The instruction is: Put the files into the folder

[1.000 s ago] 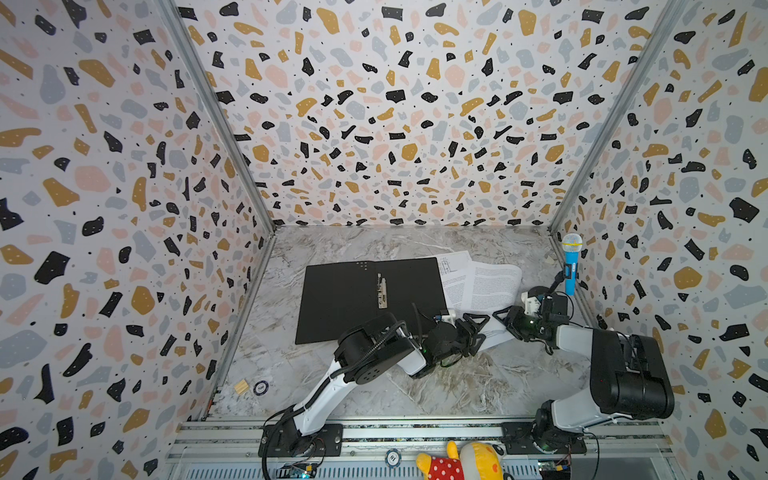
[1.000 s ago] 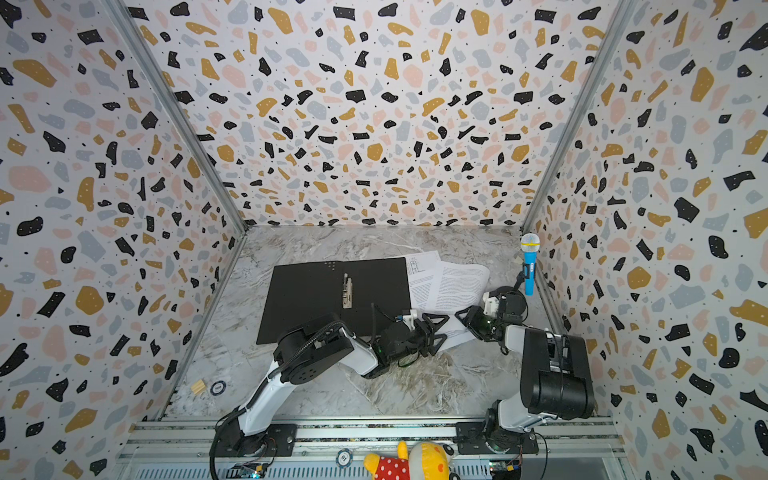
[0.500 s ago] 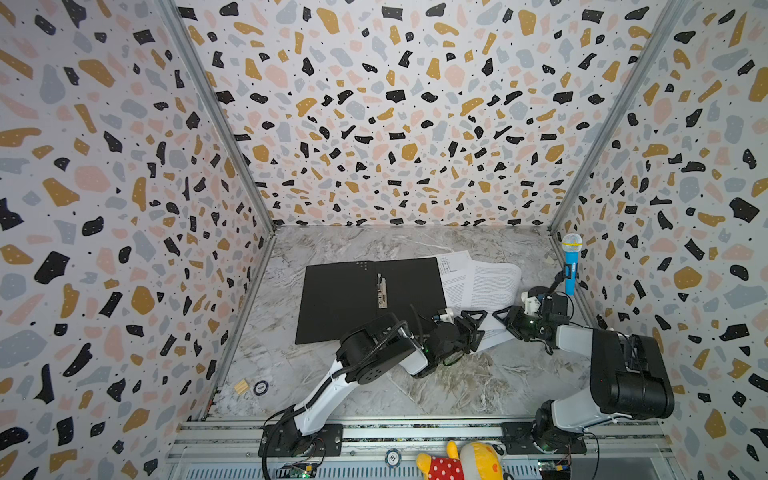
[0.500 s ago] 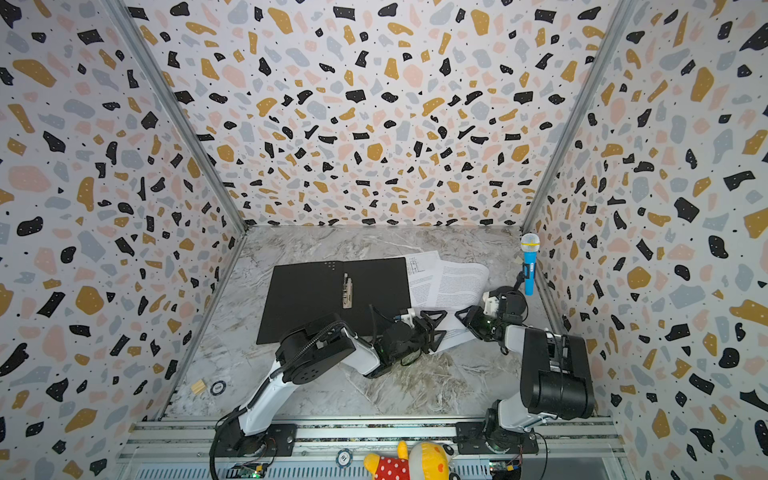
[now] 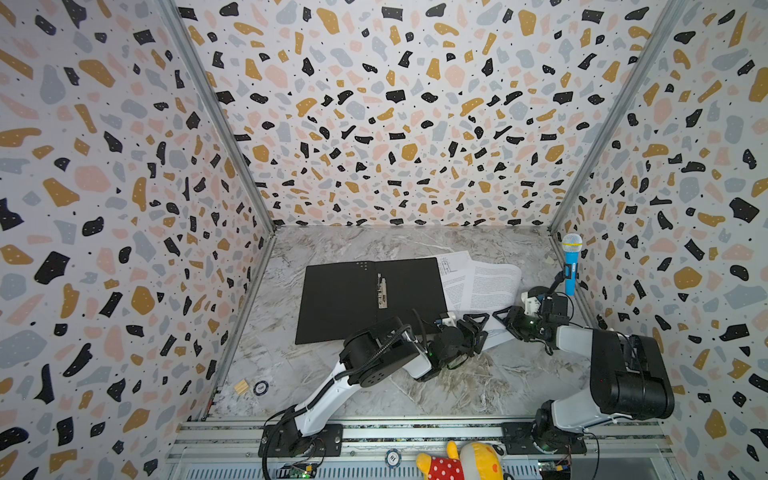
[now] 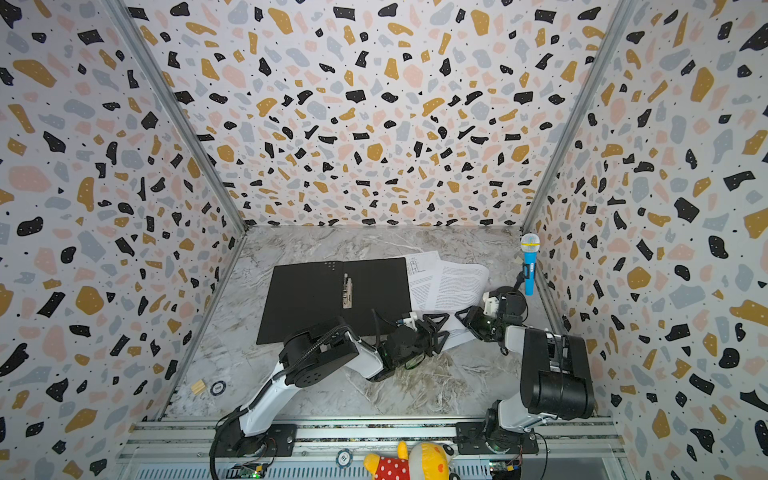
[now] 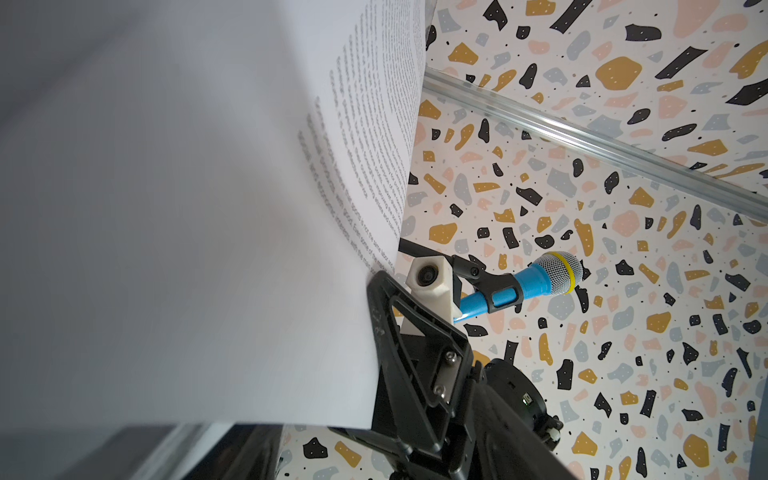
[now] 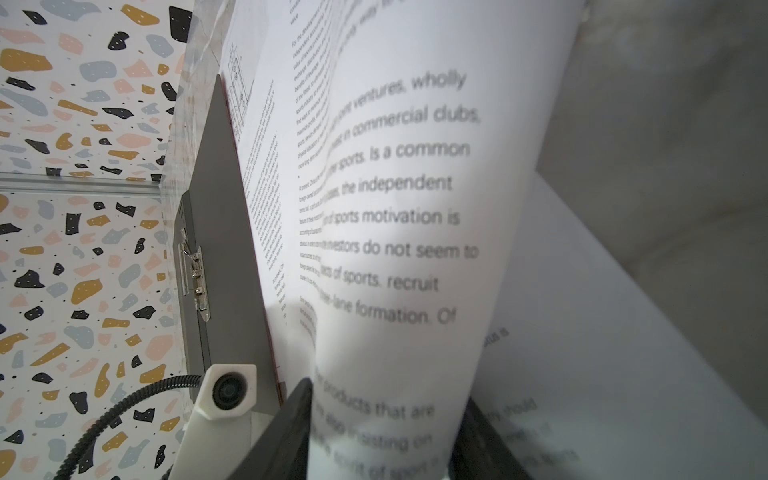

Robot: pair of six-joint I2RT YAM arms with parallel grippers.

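Background stuff: a blue toy microphone [image 5: 571, 266] on a little stand by the wall, a yellow plush toy [image 5: 459, 462] in red polka dots at the front rail, plus a small wooden block [image 5: 241, 387] beside a round token [image 5: 260, 388] on the marble bench [image 5: 436, 386].

Changes since the earlier frames: left gripper narrows at the paper edge.

The left gripper [image 5: 473, 330] has drawn its jaws somewhat closer together beside the near edge of the files [image 5: 484, 286] and has edged slightly toward the right gripper [image 5: 513, 322]; in both top views the shift is small, and whether paper is pinched cannot be told.
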